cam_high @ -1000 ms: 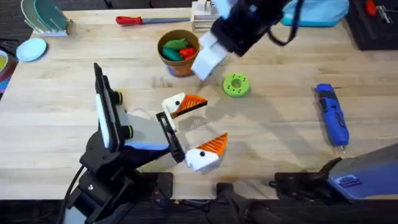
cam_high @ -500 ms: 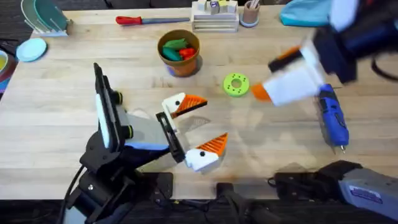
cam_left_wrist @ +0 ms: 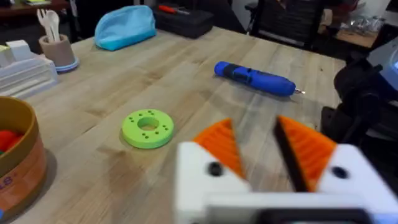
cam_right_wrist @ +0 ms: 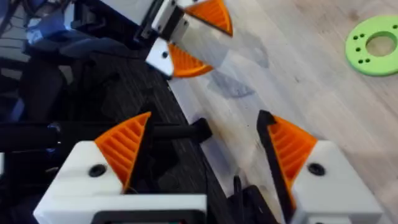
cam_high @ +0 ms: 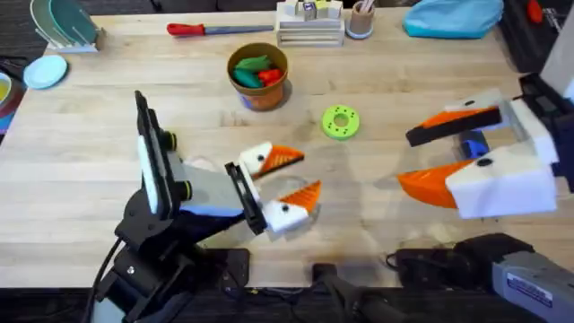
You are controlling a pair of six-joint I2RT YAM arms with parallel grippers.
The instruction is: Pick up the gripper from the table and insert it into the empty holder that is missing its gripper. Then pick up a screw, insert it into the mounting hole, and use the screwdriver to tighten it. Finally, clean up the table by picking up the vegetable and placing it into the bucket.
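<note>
The right gripper [cam_high: 420,159] hangs wide open and empty above the blue screwdriver [cam_high: 473,144] near the bench's right edge, while the left gripper [cam_high: 299,176], slightly parted, holds nothing near the front edge.

White claw [cam_high: 439,157] fingers carry ribbed orange pads.

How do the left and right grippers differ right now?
The left gripper sits low near the table's middle, fingers close together. The right gripper hangs over the blue screwdriver at the right, fingers spread wide. Both have white fingers with orange ribbed pads and hold nothing.
</note>
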